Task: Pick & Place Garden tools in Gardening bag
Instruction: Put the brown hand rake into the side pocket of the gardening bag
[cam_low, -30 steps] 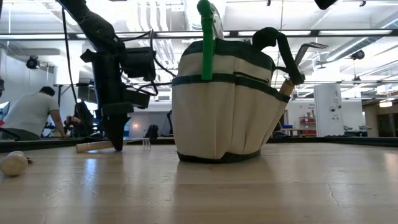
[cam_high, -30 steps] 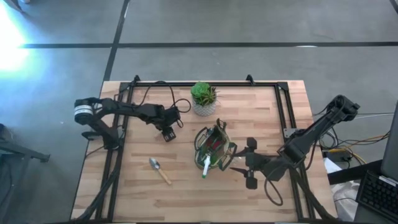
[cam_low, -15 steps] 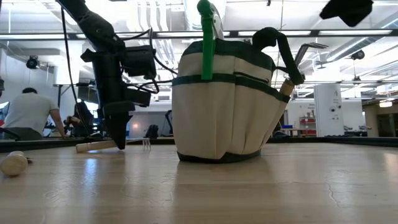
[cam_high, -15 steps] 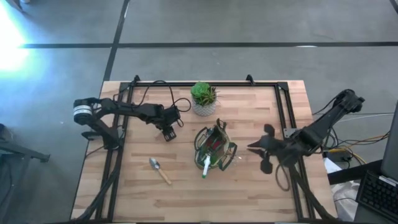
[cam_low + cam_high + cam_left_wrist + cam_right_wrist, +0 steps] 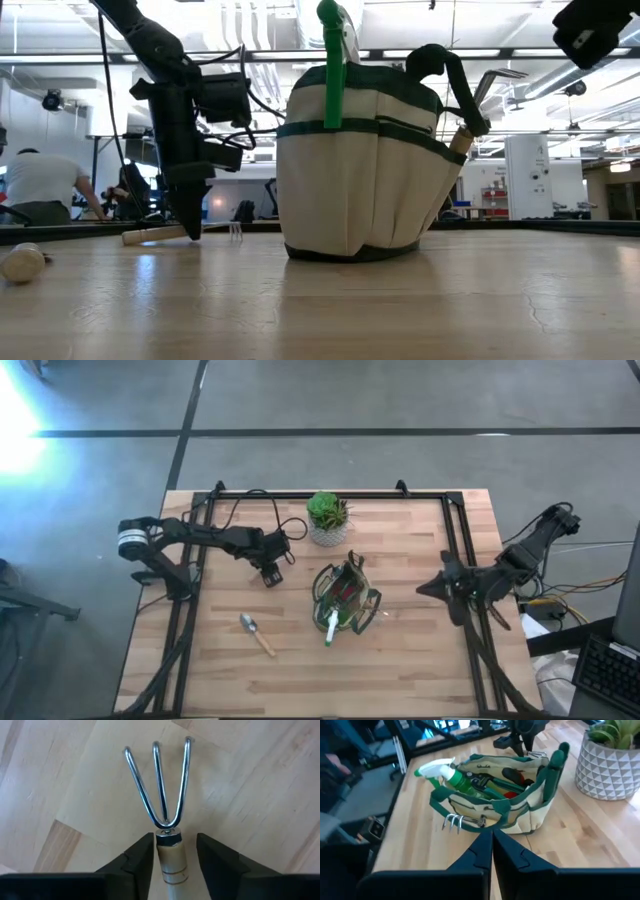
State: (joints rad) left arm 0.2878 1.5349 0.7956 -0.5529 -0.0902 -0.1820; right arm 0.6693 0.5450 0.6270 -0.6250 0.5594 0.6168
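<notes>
The left pincer [image 5: 172, 855] straddles the rake [image 5: 162, 820] handle, its length running straight ahead between unclenched fingers, while the clenched right pincer [image 5: 440, 586] waits beyond the bag [image 5: 345, 600].

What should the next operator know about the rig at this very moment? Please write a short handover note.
Left gripper: open, fingers either side of the rake fork on the table left of the bag; not clamped.
Right gripper: shut, empty, raised near the table's right edge.
Gardening bag: table centre, already holding the green-and-white tool, dark pruners, a red item and a second fork in a side pocket.
Left to do: the rake fork, then the trowel lying front-left of the bag.
</notes>
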